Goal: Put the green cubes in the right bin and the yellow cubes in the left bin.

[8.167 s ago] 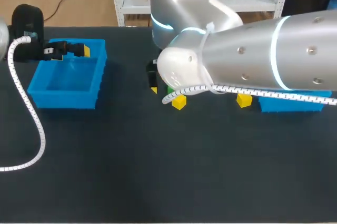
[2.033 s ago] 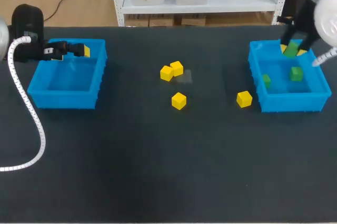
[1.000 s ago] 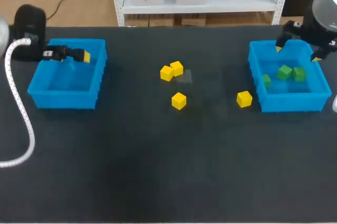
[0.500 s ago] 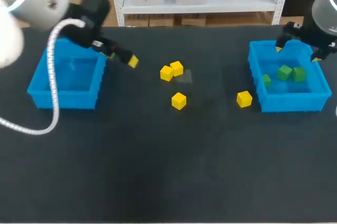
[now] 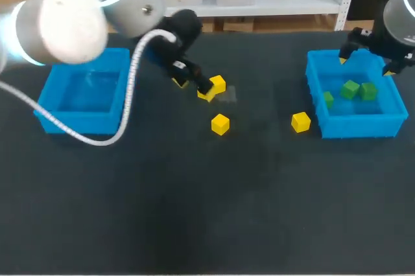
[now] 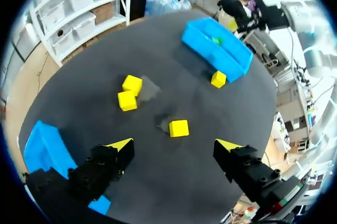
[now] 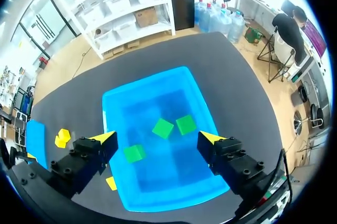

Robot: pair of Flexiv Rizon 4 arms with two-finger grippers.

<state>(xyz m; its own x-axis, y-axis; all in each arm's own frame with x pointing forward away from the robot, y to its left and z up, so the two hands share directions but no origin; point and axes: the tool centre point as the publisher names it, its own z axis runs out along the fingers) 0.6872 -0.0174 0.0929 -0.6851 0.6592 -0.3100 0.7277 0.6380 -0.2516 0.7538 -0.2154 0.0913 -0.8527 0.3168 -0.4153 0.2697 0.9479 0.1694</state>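
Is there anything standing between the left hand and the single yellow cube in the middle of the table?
Nothing visible does. The open left hand hangs over the black table, and the single small yellow cube lies just ahead of it with only bare tabletop between. The pair of yellow cubes lies farther on.

My right arm, which stretched far out from the right bin (image 5: 356, 126) over the counter's middle, is now drawn back. Its right gripper (image 7: 157, 138) hangs above that bin with fingers apart. The green cube (image 5: 350, 88) it carried now lies inside the right bin, making three there. My left arm swings in from the far end, and its left gripper (image 6: 175, 145) is now about halfway to the right bin, over the loose yellow cubes (image 5: 220, 124).
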